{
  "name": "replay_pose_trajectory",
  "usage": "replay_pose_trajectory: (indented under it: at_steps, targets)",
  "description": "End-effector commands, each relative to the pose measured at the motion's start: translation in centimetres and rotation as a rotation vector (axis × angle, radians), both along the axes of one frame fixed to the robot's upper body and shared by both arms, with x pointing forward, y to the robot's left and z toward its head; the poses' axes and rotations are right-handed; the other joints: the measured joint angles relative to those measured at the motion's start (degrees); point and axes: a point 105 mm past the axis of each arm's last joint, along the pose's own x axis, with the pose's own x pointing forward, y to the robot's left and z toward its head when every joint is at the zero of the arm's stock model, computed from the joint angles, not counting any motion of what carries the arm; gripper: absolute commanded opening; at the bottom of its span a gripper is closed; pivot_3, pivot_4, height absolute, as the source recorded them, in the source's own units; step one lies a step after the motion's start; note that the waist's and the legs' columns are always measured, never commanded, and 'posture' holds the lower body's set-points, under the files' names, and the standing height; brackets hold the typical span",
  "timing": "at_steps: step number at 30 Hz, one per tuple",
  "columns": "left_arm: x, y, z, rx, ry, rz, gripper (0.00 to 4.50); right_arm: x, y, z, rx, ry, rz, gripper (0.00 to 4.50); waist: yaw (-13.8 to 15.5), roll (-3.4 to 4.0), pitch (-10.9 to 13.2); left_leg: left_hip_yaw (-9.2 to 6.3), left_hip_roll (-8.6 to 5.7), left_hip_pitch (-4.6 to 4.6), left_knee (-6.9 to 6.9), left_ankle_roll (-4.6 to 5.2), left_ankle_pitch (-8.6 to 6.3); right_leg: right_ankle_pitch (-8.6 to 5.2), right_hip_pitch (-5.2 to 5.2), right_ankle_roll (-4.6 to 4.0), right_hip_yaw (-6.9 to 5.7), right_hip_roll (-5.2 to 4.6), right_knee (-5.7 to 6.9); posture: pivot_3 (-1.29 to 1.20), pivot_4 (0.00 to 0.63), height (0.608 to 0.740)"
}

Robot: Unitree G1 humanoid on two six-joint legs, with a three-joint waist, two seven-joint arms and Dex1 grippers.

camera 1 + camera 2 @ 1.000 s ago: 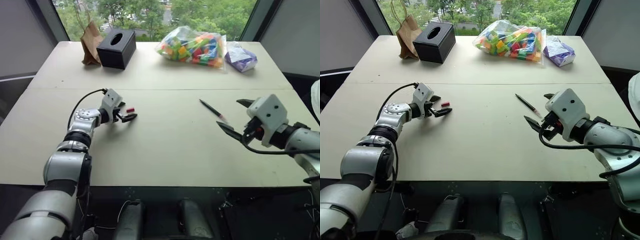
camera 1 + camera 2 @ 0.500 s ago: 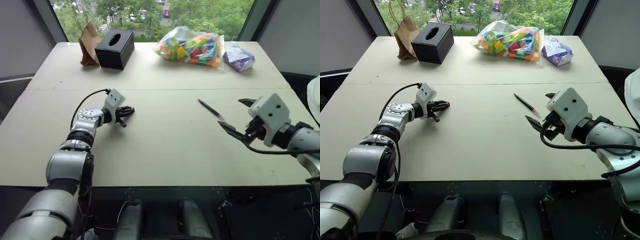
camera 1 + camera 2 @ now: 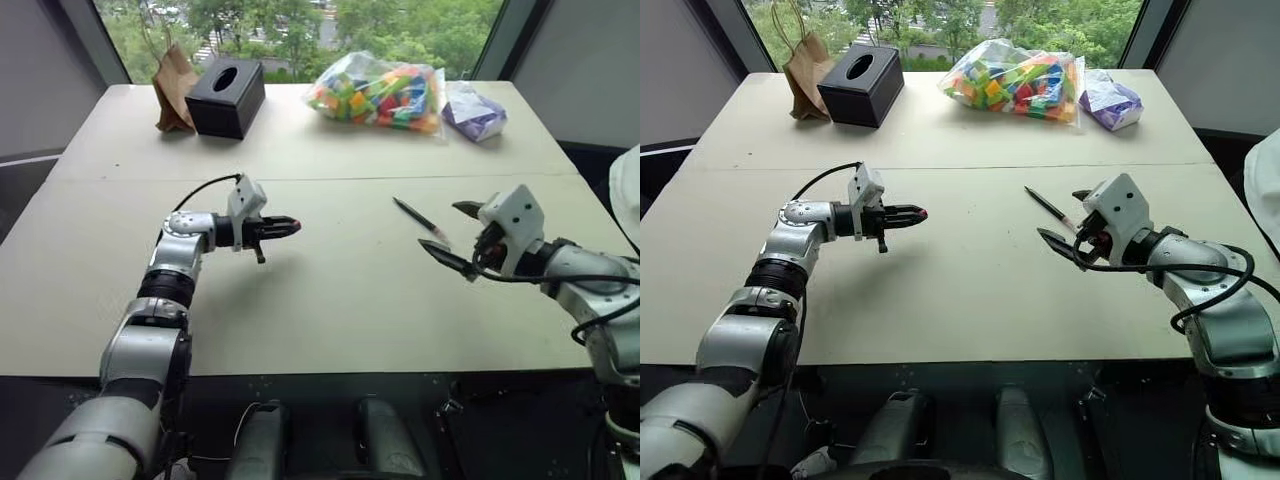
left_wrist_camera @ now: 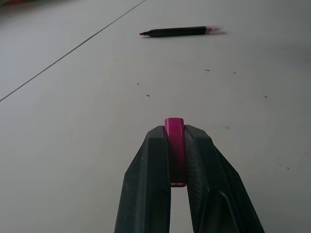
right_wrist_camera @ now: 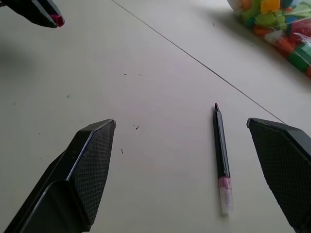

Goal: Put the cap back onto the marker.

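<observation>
With the left hand (image 4: 177, 160) clamped on the cap (image 4: 174, 133) and the right hand (image 5: 194, 170) spread wide over the marker (image 5: 220, 145) lying on the counter (image 3: 330, 300), a skewed pickup risks misaligning tip and cap.

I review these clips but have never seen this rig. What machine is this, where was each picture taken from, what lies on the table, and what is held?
It is a humanoid robot with two arms. Two pictures come from its head, looking down over the table; the other two from a camera on each wrist. The left gripper has its jaws shut on the cap, held above the table. The right gripper has its jaws wide open either side of the marker, which lies uncapped on the table. At the far edge: a paper bag, a black tissue box, a bag of coloured blocks and a purple packet.
</observation>
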Motion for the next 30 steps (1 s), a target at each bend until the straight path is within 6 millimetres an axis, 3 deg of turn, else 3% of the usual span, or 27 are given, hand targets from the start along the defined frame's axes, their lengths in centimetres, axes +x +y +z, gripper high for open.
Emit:
replay_pose_trajectory:
  at_steps: [1, 12, 18, 30]
  targets:
    - [-1.3, -0.5, 1.8, -0.012, -0.034, -0.041, 0.05, 1.0, -0.3, 0.5, 0.027, -0.022, 0.029, 4.5, 0.2, 0.01, 0.0, 0.0, 0.0, -0.02, 0.0, 0.0, 0.0, 0.0, -0.01, 0.0, 0.0, 0.0, 0.0, 0.0, 0.15, 0.74]
    - [-4.4, 0.4, 3.1, 0.0, -0.079, 0.023, 0.05, 7.1, -2.2, -2.7, 0.129, 0.049, -0.031, 4.5, 0.1, 0.03, 0.0, 0.0, 0.0, -0.02, -0.02, -0.01, 0.0, 0.01, -0.09, -0.01, 0.06, -0.02, 0.0, 0.0, 0.15, 0.74]
    - [-5.0, 0.9, 3.5, 0.001, -0.083, 0.049, 0.05, 8.7, -3.4, -4.4, 0.111, 0.064, -0.104, 4.5, 0.2, 0.04, 0.0, 0.02, -0.04, -0.03, -0.03, -0.02, 0.01, 0.01, -0.09, -0.02, 0.07, -0.04, 0.0, 0.0, 0.15, 0.74]
    - [-5.2, 1.0, 3.9, 0.0, -0.088, 0.06, 0.05, 9.9, -3.4, -6.1, 0.097, 0.094, -0.156, 4.5, -0.1, 0.05, 0.0, 0.02, -0.06, -0.03, -0.05, -0.04, 0.02, 0.01, -0.1, -0.02, 0.1, -0.04, -0.01, 0.0, 0.15, 0.74]
